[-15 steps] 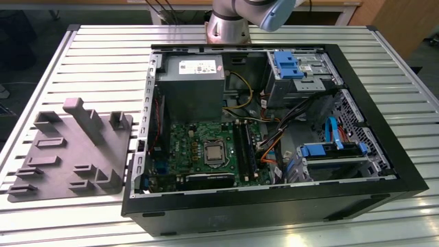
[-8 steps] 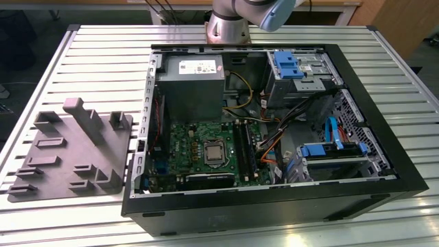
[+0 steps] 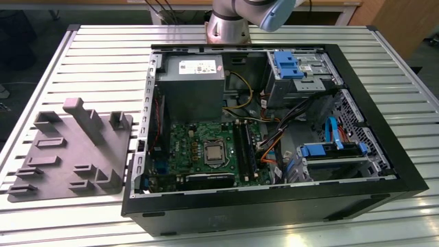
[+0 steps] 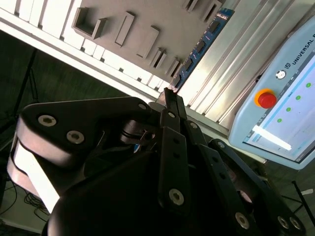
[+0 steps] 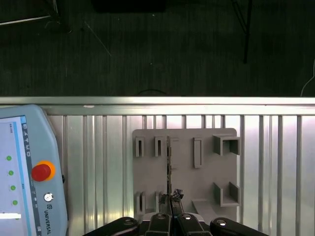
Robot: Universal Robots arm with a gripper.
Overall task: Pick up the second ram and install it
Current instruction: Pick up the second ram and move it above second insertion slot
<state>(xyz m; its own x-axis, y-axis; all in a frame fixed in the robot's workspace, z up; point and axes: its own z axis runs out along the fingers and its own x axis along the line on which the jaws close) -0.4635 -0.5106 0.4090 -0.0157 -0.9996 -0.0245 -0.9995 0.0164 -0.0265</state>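
One tool (image 4: 168,96) grips one second ram (image 4: 199,47) by its end.

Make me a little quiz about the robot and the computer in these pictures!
1. True or false: the computer case lies on the slatted table with its side open.
2. Pick one: the round button on the control tablet is A) red, B) green, C) purple.
3. Fill in the gap: in the first wrist view, the pincer is nearest to the ____, which sits on the gray fixture.

Key: 1 true; 2 A; 3 the second ram.
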